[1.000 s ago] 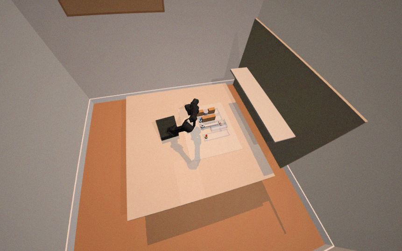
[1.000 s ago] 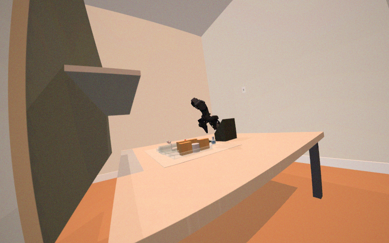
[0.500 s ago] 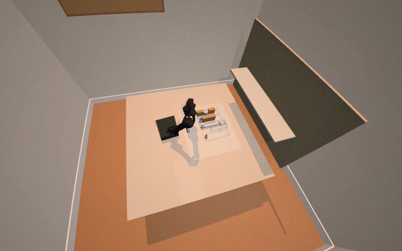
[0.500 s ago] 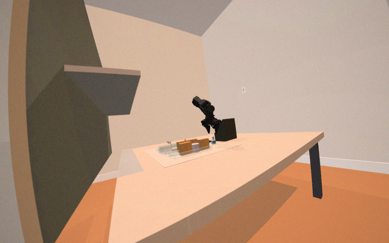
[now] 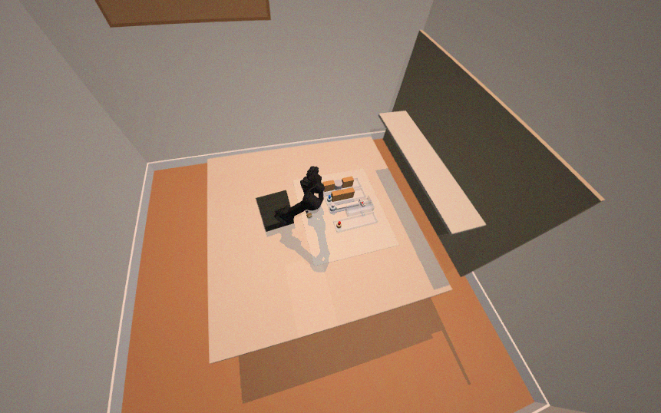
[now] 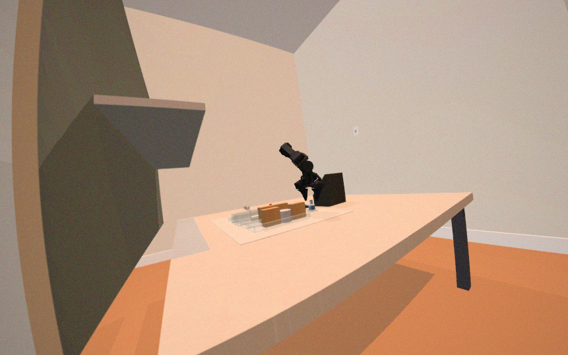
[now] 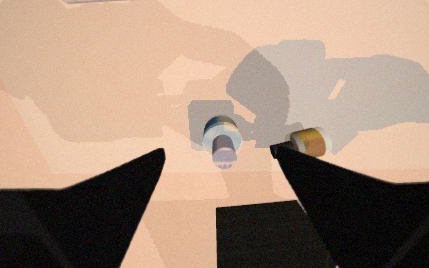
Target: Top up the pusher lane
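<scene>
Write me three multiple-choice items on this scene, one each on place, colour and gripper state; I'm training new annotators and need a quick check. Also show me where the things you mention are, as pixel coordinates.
1. In the wrist view, where does the upright jar appear?
A) Left of both fingertips
B) Between the two fingertips
C) Right of both fingertips

2. What colour is the band on the jar lying on its side?
A) Amber
B) Green
C) Red

3. What is the gripper's state?
A) Shut on a jar
B) Shut on nothing
C) Open, holding nothing

1: B, as the upright jar (image 6: 311, 205) (image 7: 222, 139) appears in the gap between the tips.
2: A, as the tipped jar (image 5: 309, 215) (image 7: 310, 142) shows an amber band beside the right-hand fingertip in the wrist view.
3: C, as the gripper (image 7: 221, 152) has its fingers wide apart, with bare space beside the jar on both sides.
</scene>
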Controlling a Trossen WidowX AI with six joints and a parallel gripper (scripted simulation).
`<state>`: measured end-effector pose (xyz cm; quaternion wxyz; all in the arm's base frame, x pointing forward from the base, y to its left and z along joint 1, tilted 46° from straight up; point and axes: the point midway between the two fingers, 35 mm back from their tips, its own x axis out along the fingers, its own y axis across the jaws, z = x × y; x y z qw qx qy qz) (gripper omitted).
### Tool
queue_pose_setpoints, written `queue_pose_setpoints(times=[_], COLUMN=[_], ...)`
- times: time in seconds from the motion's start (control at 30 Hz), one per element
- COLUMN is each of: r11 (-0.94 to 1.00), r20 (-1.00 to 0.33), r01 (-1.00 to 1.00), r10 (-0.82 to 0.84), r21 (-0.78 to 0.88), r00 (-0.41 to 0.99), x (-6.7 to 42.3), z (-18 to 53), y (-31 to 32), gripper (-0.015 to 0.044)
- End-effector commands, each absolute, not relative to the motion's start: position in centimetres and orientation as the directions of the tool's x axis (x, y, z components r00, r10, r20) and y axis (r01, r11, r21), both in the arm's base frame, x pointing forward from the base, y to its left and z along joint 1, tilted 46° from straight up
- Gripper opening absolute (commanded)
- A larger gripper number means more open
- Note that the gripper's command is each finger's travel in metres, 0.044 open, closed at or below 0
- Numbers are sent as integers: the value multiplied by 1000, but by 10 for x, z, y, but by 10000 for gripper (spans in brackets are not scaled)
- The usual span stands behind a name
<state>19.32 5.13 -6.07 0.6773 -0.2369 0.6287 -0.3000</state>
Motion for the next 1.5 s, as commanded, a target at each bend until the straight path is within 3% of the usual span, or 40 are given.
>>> queue_pose_setpoints(times=[0.0, 0.57, 0.9, 1.13, 1.3, 1.47], r11=[703, 702, 702, 702, 704, 706], r20=[-704, -703, -703, -703, -705, -708], r01=[104, 105, 105, 105, 104, 103], r10=[-709, -711, -711, -711, -708, -706], r21=[-704, -705, -705, -705, -703, -700], r00=[27, 27, 27, 27, 28, 28], x=[192, 193, 193, 193, 195, 197], z=[-65, -81, -81, -81, -71, -47], y=[45, 27, 27, 27, 40, 64], gripper=[440, 440, 177, 131, 0, 0])
